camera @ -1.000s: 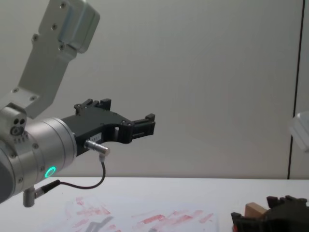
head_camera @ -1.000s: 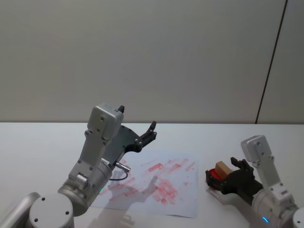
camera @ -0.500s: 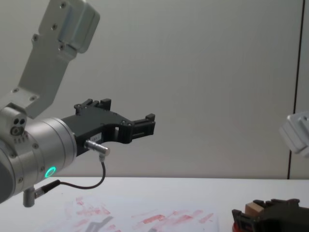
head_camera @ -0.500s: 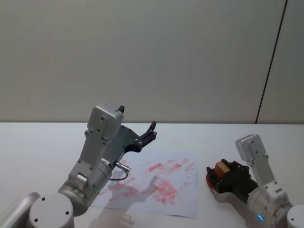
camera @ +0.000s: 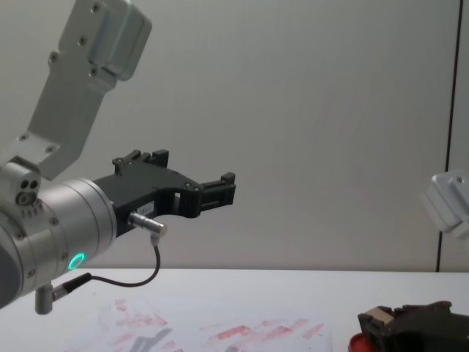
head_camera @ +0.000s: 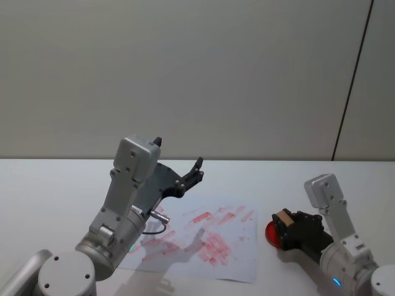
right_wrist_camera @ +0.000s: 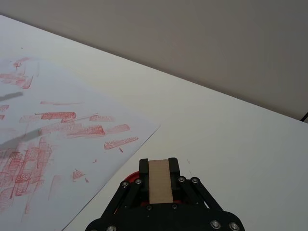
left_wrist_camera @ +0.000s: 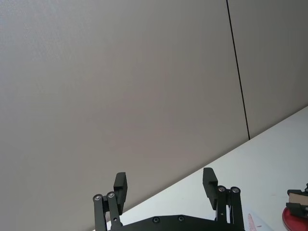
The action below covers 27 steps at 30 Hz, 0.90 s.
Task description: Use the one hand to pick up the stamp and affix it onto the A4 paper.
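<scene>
Lab-like test room: plain white table [head_camera: 49,179], bare panelled wall [head_camera: 216,74].

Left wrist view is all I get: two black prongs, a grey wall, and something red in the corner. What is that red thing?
Observer: A flat red ink pad, lying just off the right edge of the A4 paper.
Visitor: And the tan bit above it?
Observer: That is the stamp, a small wooden block clamped in the right gripper, low over the pad. I cannot tell if it touches the ink.
Visitor: So where are my prongs?
Observer: They belong to the left gripper, open and held up in the air above the paper, which is smeared with red-pink marks.
</scene>
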Tool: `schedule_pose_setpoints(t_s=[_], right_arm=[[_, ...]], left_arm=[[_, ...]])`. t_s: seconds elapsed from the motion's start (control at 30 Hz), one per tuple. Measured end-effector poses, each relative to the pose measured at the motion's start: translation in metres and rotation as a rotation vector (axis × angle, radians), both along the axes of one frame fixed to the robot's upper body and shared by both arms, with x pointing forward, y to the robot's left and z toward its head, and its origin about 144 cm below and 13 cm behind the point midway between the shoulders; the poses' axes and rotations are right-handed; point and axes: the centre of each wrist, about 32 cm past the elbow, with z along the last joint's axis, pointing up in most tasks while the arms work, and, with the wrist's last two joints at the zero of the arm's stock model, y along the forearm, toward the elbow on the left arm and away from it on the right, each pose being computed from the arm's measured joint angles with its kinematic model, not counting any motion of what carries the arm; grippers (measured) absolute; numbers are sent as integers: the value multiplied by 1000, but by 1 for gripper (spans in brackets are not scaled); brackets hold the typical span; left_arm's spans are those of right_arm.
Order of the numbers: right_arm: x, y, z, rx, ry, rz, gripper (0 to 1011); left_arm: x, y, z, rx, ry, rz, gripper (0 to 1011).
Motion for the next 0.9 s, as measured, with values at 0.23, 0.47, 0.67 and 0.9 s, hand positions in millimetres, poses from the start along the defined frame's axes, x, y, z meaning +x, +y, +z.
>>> schedule_pose_setpoints(t_s=[0.23, 0.47, 0.67, 0.9], right_arm=[[1, 1, 5, 21, -38, 13, 219], [4, 7, 21, 80, -103, 47, 219], [7, 19, 38, 153, -150, 100, 219], [9, 35, 48, 211, -149, 160, 219]], left_arm=[[0, 0, 0, 0, 0, 0, 1002], [0, 0, 0, 0, 0, 0, 1002], [0, 0, 0, 0, 0, 0, 1002], [0, 0, 0, 0, 0, 0, 1002]])
